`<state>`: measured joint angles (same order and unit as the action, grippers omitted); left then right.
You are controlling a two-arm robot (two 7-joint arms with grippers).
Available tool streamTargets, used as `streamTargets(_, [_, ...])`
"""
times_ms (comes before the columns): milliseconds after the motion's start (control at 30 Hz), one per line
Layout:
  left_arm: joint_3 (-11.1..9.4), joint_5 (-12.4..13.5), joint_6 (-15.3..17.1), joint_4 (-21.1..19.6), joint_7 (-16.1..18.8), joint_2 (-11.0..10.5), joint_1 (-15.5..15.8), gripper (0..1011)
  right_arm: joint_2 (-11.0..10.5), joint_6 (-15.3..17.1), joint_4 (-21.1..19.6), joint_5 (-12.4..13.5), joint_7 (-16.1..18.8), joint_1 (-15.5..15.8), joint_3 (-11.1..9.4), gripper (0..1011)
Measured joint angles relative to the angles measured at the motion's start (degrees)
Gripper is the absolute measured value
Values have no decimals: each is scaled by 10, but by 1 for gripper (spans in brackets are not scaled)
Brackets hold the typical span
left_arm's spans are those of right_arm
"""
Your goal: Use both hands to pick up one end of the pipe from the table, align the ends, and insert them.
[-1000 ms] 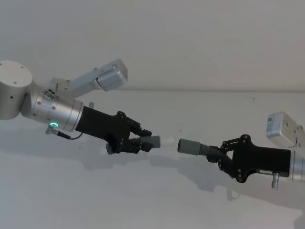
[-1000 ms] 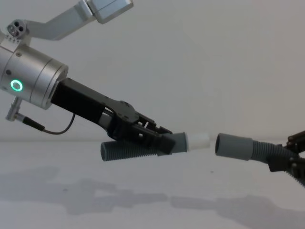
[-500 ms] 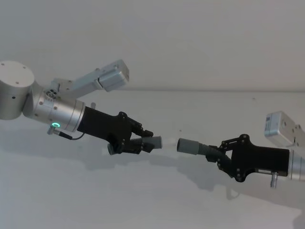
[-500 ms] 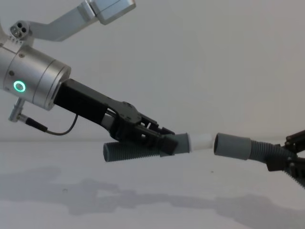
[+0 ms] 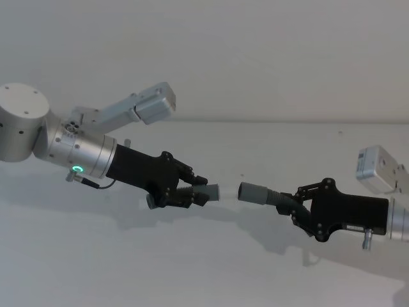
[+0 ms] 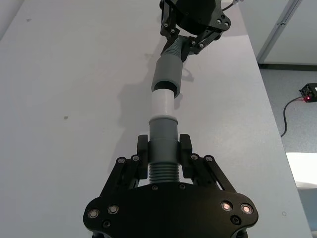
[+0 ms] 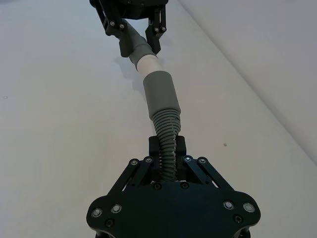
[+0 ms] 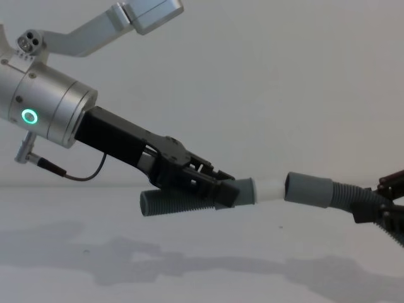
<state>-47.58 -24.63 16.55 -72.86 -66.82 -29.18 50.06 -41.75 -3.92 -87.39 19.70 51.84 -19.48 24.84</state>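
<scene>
Short pipe (image 8: 189, 201) left, long pipe (image 8: 328, 192) right, ends meeting above the table (image 8: 208, 278).

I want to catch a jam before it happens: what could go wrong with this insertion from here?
The white tip sits right at the mouth of the wider cuff; in the left wrist view the two look slightly angled, so it may catch on the rim rather than slide in.

The right gripper holds the long piece on its ribs, behind the cuff, so that stretch could bend under push.

The left gripper clamps the short piece at the cuff's base; it might slip backward.
</scene>
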Motion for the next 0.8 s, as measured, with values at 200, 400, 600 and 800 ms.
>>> streamTargets(200, [-3, -2, -2, 0, 2, 0, 2, 349, -1, 0, 2, 3, 0, -1, 4, 148])
streamTargets(400, [-6, -5, -4, 2, 3, 0, 5, 349, -2, -1, 6, 5, 0, -4, 10, 148])
streamTargets(600, [-9, -7, -6, 5, 2, 0, 8, 349, -3, -1, 10, 7, 2, -7, 14, 147])
streamTargets(800, [-13, -9, -7, 8, 0, 0, 11, 349, -3, 0, 13, 10, 4, -11, 17, 148])
